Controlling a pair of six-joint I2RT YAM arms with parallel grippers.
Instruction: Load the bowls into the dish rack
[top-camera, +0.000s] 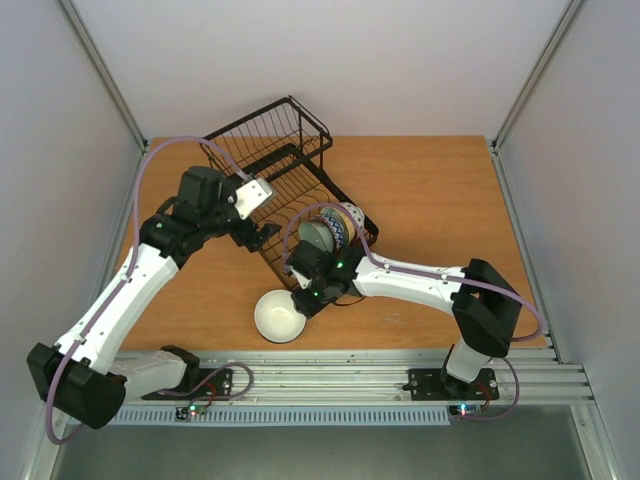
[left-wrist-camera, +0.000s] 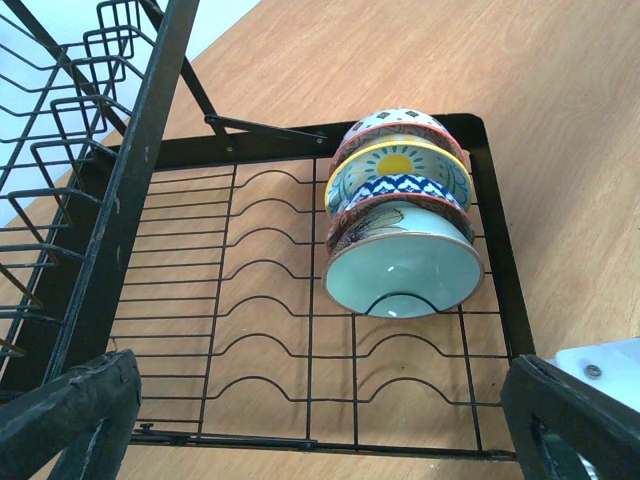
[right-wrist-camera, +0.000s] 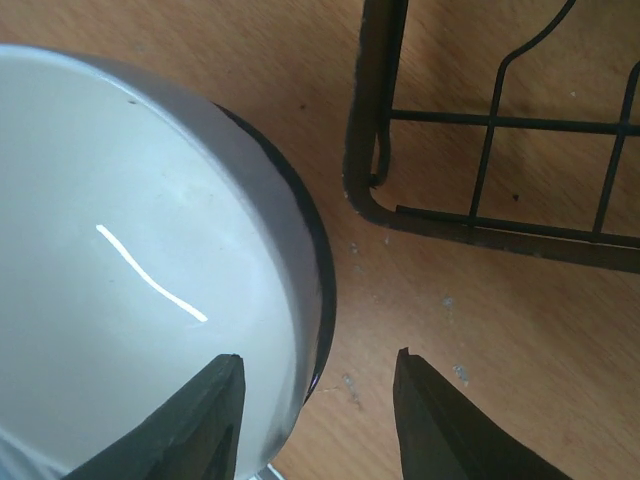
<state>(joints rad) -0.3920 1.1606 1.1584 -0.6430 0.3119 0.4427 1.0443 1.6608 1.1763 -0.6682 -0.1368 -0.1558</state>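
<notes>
The right gripper (right-wrist-camera: 316, 358) is closing its fingers (right-wrist-camera: 215, 415) astride the rim of a white bowl (right-wrist-camera: 130, 260). One finger is reaching inside the bowl and the other is hanging outside, with a gap showing and nothing clamped. That bowl is sitting upright on the table (top-camera: 430, 200), just beside the near corner of the dish rack (right-wrist-camera: 370, 150). The left gripper (left-wrist-camera: 320, 365) is hovering above the rack's slotted base with its jaws gaping wide and gripping nothing. At the rack's corner, a mint green bowl (left-wrist-camera: 400, 275) is standing on edge in the slots, and patterned bowls (left-wrist-camera: 398, 172) are leaning in a row touching behind it.
</notes>
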